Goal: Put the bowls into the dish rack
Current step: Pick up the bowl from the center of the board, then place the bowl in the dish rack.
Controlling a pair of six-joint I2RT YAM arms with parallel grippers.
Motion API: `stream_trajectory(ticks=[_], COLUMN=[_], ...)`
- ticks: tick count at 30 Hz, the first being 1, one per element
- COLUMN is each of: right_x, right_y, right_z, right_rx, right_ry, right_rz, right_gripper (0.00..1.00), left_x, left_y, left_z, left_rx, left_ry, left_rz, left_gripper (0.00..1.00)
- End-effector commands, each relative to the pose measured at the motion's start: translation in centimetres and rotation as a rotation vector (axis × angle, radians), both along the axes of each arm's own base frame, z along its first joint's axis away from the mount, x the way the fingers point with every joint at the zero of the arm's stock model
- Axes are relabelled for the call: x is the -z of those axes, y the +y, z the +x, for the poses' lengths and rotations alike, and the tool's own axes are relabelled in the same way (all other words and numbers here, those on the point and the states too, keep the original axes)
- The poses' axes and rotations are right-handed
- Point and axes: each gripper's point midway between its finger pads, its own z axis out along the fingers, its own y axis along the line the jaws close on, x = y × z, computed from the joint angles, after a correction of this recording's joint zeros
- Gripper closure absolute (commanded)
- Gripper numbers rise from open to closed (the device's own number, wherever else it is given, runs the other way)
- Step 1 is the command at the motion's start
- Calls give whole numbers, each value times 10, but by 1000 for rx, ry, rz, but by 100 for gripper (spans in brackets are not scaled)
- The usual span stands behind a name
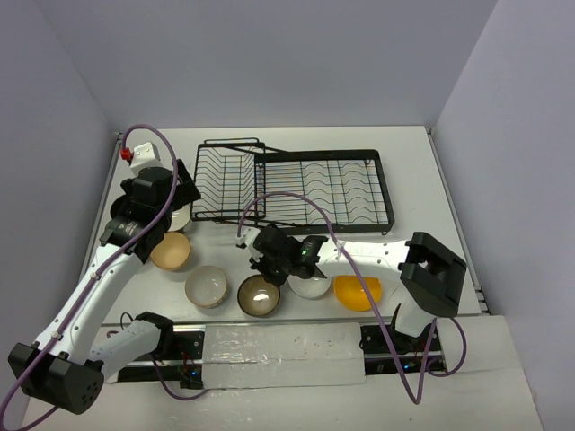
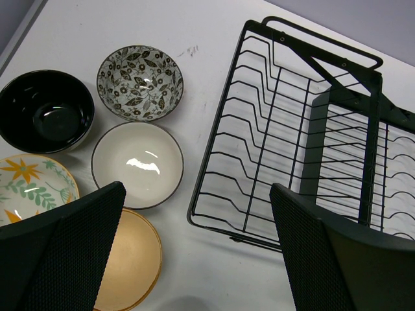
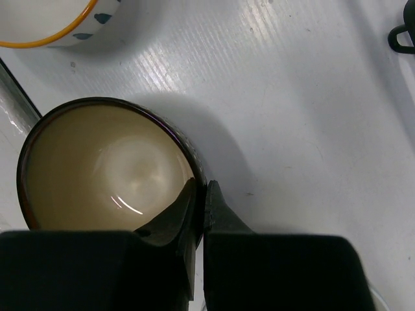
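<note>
Nearest, the right jaws are clenched on the rim of the brown bowl [image 3: 104,175], one inside its cream lining and one outside, a pinch apparently meant to lift it off the surface [image 3: 311,116] from the front row beside a white bowl [image 1: 312,287] and an orange-yellow bowl [image 1: 358,292]. Farther left, the left jaws hang spread wide and empty over the left cluster, a black bowl [image 2: 45,110] and a leaf-patterned bowl [image 2: 139,82] among it, seemingly awaiting their turn. Beyond, the dish rack [image 1: 314,187] holds no bowl, so loading has not yet begun.
</note>
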Motion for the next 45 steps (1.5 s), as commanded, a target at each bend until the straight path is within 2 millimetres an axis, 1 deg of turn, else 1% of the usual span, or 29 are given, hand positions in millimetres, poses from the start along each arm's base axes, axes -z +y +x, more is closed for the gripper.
stream_trajectory(ticks=[1, 3, 7, 10, 11, 13, 14, 16, 19, 21, 22, 23, 27, 28, 30, 31, 32, 34, 35, 36, 38, 39, 42, 43, 45], right_x=[-13, -17, -29, -47, -57, -68, -77, -89, -100, -107, -114, -119, -152, -168, -183, -196, -203, -222, -227, -235, -249, -255, -272, -276, -284], right_y=[8, 7, 3, 1, 1, -1, 0, 0, 0, -2, -6, -7, -16, -17, -24, -29, -38, -49, -54, -67, -83, -99, -126, -143, -159], right_z=[11, 11, 18, 21, 20, 21, 20, 21, 23, 29, 37, 40, 60, 64, 74, 80, 90, 103, 108, 120, 132, 144, 160, 169, 178], right_rx=[22, 27, 70, 89, 94, 100, 102, 108, 119, 144, 180, 197, 288, 303, 354, 382, 423, 480, 501, 550, 606, 666, 750, 798, 854], right_ry=[-50, -51, -95, -123, -131, -144, -154, -167, -187, -214, -250, -269, -379, -411, -472, -510, -541, -588, -604, -626, -661, -688, -755, -789, -822], right_rz=[28, 38, 53, 92, 112, 135, 158, 185, 205, 215, 219, 222, 257, 290, 303, 329, 325, 351, 357, 361, 379, 371, 357, 330, 306], right_gripper=[100, 100, 100, 100, 100, 100, 100, 100, 100, 100, 100, 100, 100, 100, 100, 100, 100, 100, 100, 100, 100, 100, 100, 100, 100], left_x=[-8, -9, -10, -11, -11, -12, -13, -13, -16, -16, -16, -17, -18, -18, -19, -19, -20, -21, -22, -22, -24, -25, -25, -24, -22], left_y=[1, 1, 1, 2, 2, 1, 2, 3, 3, 4, 4, 4, 4, 5, 5, 5, 5, 5, 5, 5, 4, 3, 2, 0, -4], left_z=[0, -1, -1, -2, -2, -2, -2, -3, -4, -5, -5, -5, -6, -6, -6, -6, -6, -7, -7, -8, -8, -8, -9, -10, -9], left_rx=[4, 5, 4, 4, 2, 5, 4, 1, -1, -2, -5, -6, -6, -7, -7, -7, -7, -5, -7, -4, 0, 3, 7, 16, 32], left_ry=[-29, -31, -34, -38, -40, -42, -45, -46, -55, -57, -57, -59, -63, -63, -65, -65, -67, -73, -76, -77, -82, -85, -86, -85, -80], left_rz=[13, 13, 10, 9, 7, 6, 6, 7, 7, 8, 10, 10, 10, 12, 12, 12, 11, 9, 8, 6, 2, 1, -2, -3, -2], left_gripper=[1, 1, 1, 1, 1, 1, 1, 1, 1, 1, 1, 1, 1, 1, 1, 1, 1, 1, 1, 1, 1, 1, 1, 1, 1])
